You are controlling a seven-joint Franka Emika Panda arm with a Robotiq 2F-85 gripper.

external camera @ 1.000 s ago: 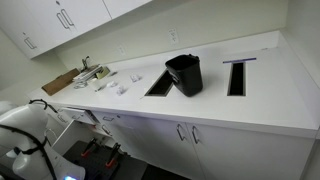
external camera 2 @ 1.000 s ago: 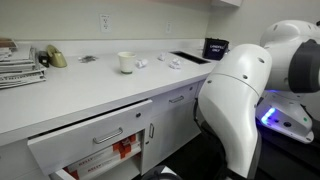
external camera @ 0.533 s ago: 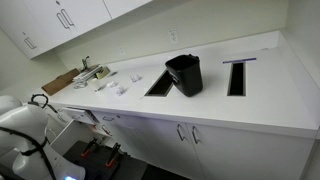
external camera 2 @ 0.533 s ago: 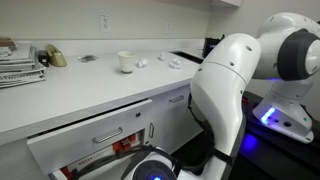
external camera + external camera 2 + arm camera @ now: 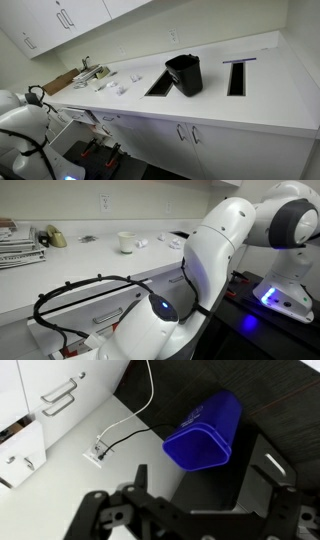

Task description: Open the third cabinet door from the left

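White base-cabinet doors (image 5: 160, 148) with short silver bar handles (image 5: 180, 132) near their tops run under the counter. My arm hides the left of the row, so I cannot tell which door is the third. In the wrist view, white cabinet fronts (image 5: 50, 410) with silver handles fill the upper left. My gripper (image 5: 205, 478) is open and empty. It hangs over the dark floor next to a blue bin (image 5: 205, 430), apart from the cabinets. My arm (image 5: 200, 270) fills the foreground and covers the lower cabinet fronts.
The white counter (image 5: 250, 100) carries a black bin (image 5: 185, 74), a cup (image 5: 125, 241) and small items. A drawer (image 5: 75, 116) stands pulled out at the left. A black cable (image 5: 130, 430) lies on the floor. Wall cupboards (image 5: 60, 18) hang above.
My arm has swung across the foreground of an exterior view and now covers part of the open drawer and lower cabinet fronts. The counter items have not moved.
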